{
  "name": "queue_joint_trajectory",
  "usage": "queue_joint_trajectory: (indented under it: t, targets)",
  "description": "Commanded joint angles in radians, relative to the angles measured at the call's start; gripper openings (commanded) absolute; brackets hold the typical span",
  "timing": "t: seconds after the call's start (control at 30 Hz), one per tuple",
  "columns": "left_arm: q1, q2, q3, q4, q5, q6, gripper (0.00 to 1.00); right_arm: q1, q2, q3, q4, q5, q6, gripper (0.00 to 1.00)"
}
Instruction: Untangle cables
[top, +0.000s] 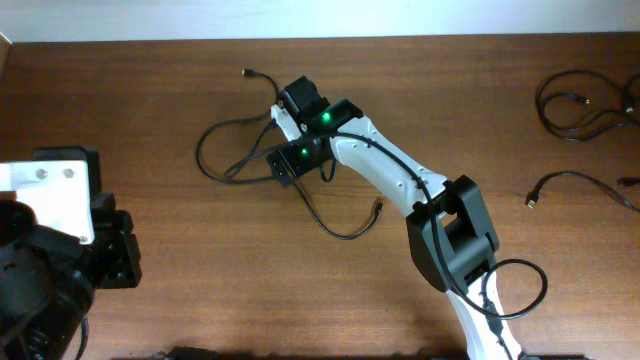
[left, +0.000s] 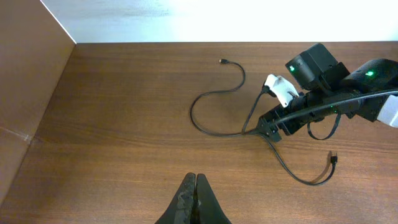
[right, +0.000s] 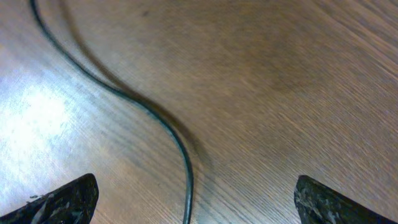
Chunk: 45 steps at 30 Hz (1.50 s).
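The right end effector (right: 198, 198) stands wide apart astride a black cable (right: 163, 122) on the tabletop (right: 280, 74); the left end effector (left: 194, 190) is pinched together

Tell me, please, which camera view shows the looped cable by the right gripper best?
The left wrist view: the cable shows its loop and both plugs. Overhead, the right arm covers its middle. The right wrist view catches only a short strand at the open right gripper.
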Motion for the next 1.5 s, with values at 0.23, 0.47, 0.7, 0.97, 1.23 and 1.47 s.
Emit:
queue_joint_trajectory:
  t: [0.23,0.47,0.7,0.97,1.23,1.47]
  targets:
    - [0.003,0.001,-0.001,-0.004,0.011,-0.010,0.00,0.083,0.007,-0.219,0.000,-0.045,-0.316,0.99]
    - [0.003,0.001,-0.001,-0.004,0.012,-0.010,0.00,0.086,0.002,-0.403,0.187,0.029,-0.335,0.04]
    - [0.003,0.001,-0.001,-0.004,0.012,-0.010,0.00,0.066,-0.294,0.174,-0.203,0.030,-0.188,0.04]
    - [0.003,0.002,-0.001,0.019,0.027,-0.010,0.00,-0.200,-0.521,0.709,-0.355,0.246,-0.106,0.04]
    - [0.003,0.002,-0.001,0.079,0.027,-0.010,0.00,-0.789,-0.769,0.806,-0.442,0.586,0.116,0.04]
    - [0.003,0.002,-0.001,0.077,0.027,-0.010,0.00,-1.205,-0.756,0.729,-0.573,0.680,0.467,0.04]
